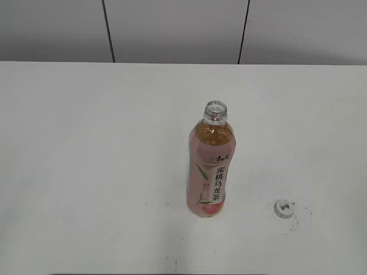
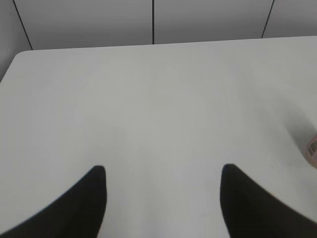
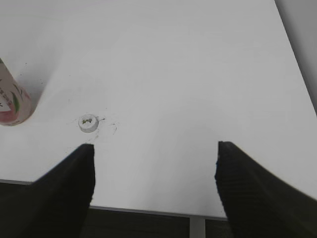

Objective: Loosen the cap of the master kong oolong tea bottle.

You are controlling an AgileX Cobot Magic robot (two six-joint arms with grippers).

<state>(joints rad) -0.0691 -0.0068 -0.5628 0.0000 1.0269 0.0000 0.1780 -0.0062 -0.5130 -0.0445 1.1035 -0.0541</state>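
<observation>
The master kong oolong tea bottle (image 1: 210, 166) stands upright on the white table, its neck open with no cap on it. Its base shows at the left edge of the right wrist view (image 3: 12, 101), and a sliver of label at the right edge of the left wrist view (image 2: 312, 147). The white cap (image 1: 283, 208) lies flat on the table to the bottle's right, also seen in the right wrist view (image 3: 87, 122). My left gripper (image 2: 162, 171) is open and empty over bare table. My right gripper (image 3: 154, 148) is open and empty, back near the table's front edge, apart from the cap.
The white table (image 1: 86, 149) has small dark smudges around the cap and bottle. Its front edge (image 3: 148, 210) lies under my right gripper. A grey panelled wall (image 1: 172, 28) stands behind the table's far edge.
</observation>
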